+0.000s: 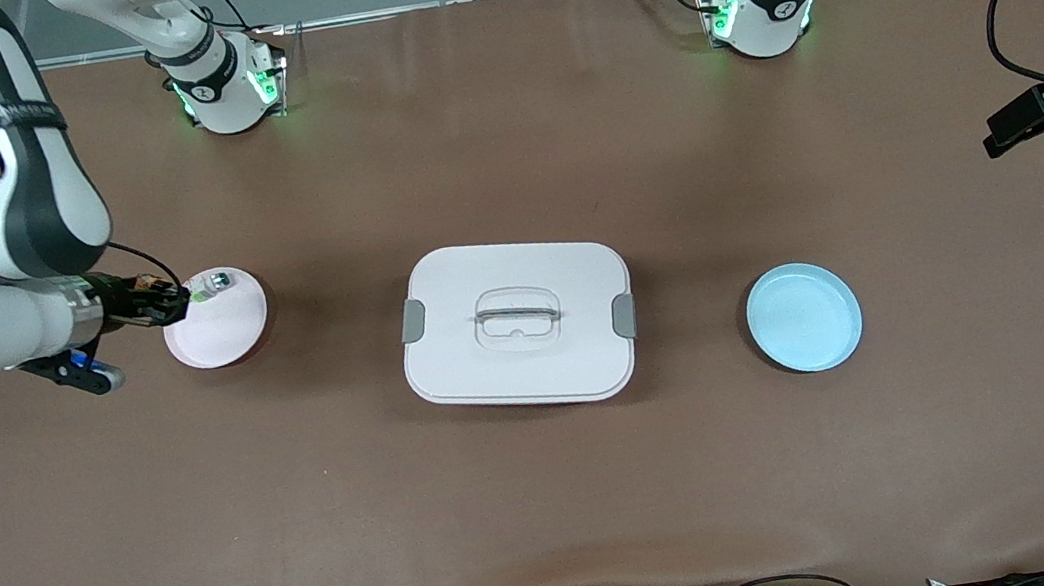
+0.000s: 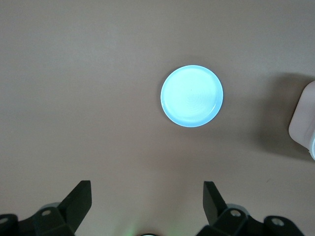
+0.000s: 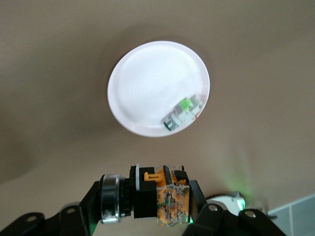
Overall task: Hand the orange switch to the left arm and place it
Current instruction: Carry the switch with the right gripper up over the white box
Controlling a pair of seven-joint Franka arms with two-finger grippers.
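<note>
The right gripper (image 3: pixel 147 199) has its jaws clamped on the orange switch (image 3: pixel 156 195), lifted off the surface and hanging over the rim of the pink plate (image 1: pixel 219 328) at the right arm's end. In the right wrist view the switch lies crosswise between the fingers, its long axis running across the jaws, with a silvery round end sticking out one side and the orange body at the other. A second small switch with a green part (image 1: pixel 211 287) sits on the pink plate, untouched.

What matters now is what lies between the two arms. The white box (image 1: pixel 518 324) sits in the middle of the surface, squarely between the pink plate and the blue plate (image 1: pixel 805 316). The left gripper (image 2: pixel 147 201) hangs over the surface at the left arm's end, jaws spread wide and empty, looking down on the blue plate with a corner of the box just at the edge of its view. That arm is waiting.

So the switch is with the right arm, well apart from the left jaws. To my eye the handover has to carry it up and over the box, or round it, and the protruding end looks like the part the left jaws could take.
</note>
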